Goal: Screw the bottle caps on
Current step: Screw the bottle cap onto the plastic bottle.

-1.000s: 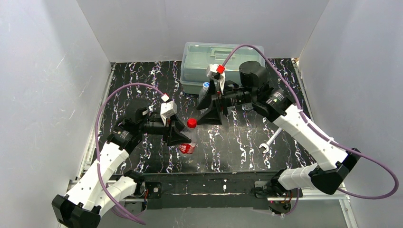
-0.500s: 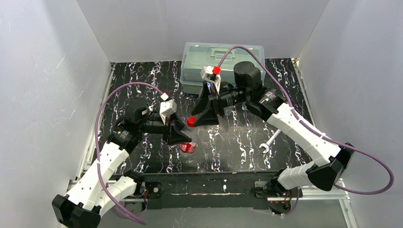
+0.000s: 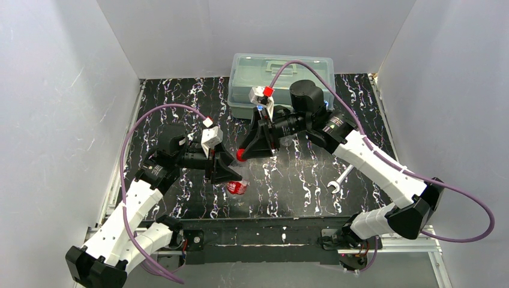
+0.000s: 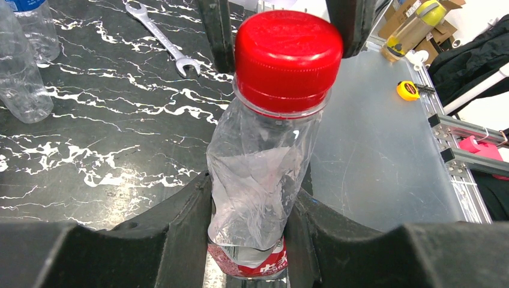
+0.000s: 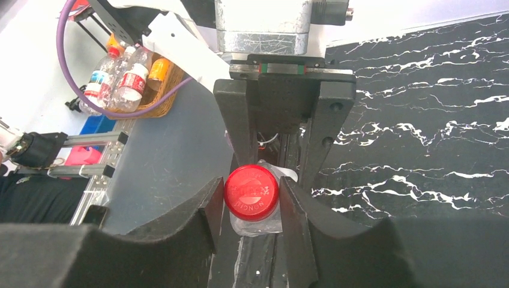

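A clear bottle (image 4: 264, 162) with a red label (image 3: 238, 187) stands tilted above the table, and my left gripper (image 4: 255, 228) is shut on its crumpled body. A red cap (image 4: 287, 57) sits on its neck. My right gripper (image 5: 251, 201) comes in from the right at cap height (image 3: 245, 151). Its two fingers press against both sides of the red cap (image 5: 251, 192). A bottle with a blue label (image 4: 33, 24) and a plain bottle (image 4: 18, 78) stand at the back, both partly cut off by the edge of the left wrist view.
A large translucent lidded box (image 3: 282, 69) stands at the back centre, just behind the right arm. A silver wrench (image 3: 339, 180) lies on the black marbled table (image 3: 180, 96) to the right of the bottle. White walls enclose the table on three sides.
My right gripper has moved left and down onto the bottle top, and its fingers have closed in on the red cap. The left gripper and bottle have stayed put.
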You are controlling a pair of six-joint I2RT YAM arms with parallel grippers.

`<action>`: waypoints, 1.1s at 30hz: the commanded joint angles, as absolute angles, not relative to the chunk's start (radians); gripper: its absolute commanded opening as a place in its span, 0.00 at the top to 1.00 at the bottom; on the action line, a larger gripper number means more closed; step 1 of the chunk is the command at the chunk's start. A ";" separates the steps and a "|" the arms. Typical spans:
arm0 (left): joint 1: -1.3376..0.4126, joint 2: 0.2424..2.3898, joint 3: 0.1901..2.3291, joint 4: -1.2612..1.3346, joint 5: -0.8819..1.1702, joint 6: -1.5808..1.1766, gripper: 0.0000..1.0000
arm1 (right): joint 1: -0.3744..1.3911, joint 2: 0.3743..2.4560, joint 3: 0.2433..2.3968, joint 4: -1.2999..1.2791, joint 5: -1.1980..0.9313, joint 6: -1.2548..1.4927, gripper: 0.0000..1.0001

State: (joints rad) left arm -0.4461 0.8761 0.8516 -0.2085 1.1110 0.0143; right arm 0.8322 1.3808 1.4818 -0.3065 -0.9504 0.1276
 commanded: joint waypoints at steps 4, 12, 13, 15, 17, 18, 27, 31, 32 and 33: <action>-0.437 0.867 0.856 -0.175 1.121 0.008 1.00 | 0.848 1.377 1.487 -0.302 -0.967 0.117 0.56; -0.434 0.861 0.869 -0.194 0.989 0.008 1.00 | 0.860 1.382 1.496 -0.368 -0.882 0.125 0.85; -0.434 0.863 0.876 -0.205 0.951 0.015 1.00 | 0.863 1.383 1.501 -0.390 -0.846 0.129 0.87; -0.434 0.863 0.888 -0.226 0.861 0.028 1.00 | 0.868 1.384 1.509 -0.430 -0.763 0.140 0.93; -0.434 0.867 0.900 -0.237 0.785 0.045 1.00 | 0.870 1.387 1.512 -0.458 -0.669 0.169 0.99; -0.434 0.869 0.904 -0.239 0.736 0.049 1.00 | 0.872 1.390 1.516 -0.474 -0.631 0.187 0.99; -0.434 0.867 0.923 -0.215 0.536 0.060 1.00 | 0.943 1.436 1.601 -0.616 -0.198 0.374 0.99; -0.434 0.861 0.923 -0.215 0.508 0.064 1.00 | 1.013 1.478 1.678 -0.675 -0.034 0.434 0.99; -0.434 0.859 0.923 -0.215 0.508 0.066 1.00 | 1.027 1.492 1.699 -0.690 -0.010 0.441 0.99; -0.434 0.859 0.921 -0.215 0.512 0.068 1.00 | 1.042 1.504 1.718 -0.701 0.033 0.445 0.99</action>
